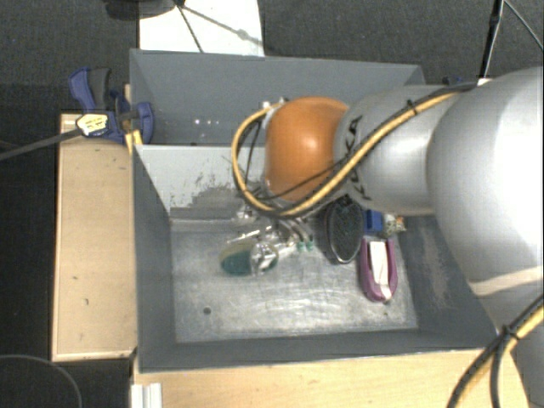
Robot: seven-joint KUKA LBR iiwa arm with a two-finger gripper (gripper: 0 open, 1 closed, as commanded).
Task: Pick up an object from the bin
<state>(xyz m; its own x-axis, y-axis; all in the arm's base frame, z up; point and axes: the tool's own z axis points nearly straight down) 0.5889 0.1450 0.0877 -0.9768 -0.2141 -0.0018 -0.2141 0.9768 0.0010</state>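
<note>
My gripper [270, 245] is low over the bin floor, left of the middle, below the orange cover on the wrist. A small dark green rounded thing [235, 265] lies on the floor right against the gripper's left side; a pale strip runs along its top. Whether the gripper holds it cannot be seen. A black oval thing [344, 229] stands just right of the gripper.
A purple and white oblong thing [377, 271] lies at the bin's right side, with a small blue piece [372, 221] above it. The arm reaches in from the right and covers the bin's right back part. Bare floor lies in front of and left of the gripper.
</note>
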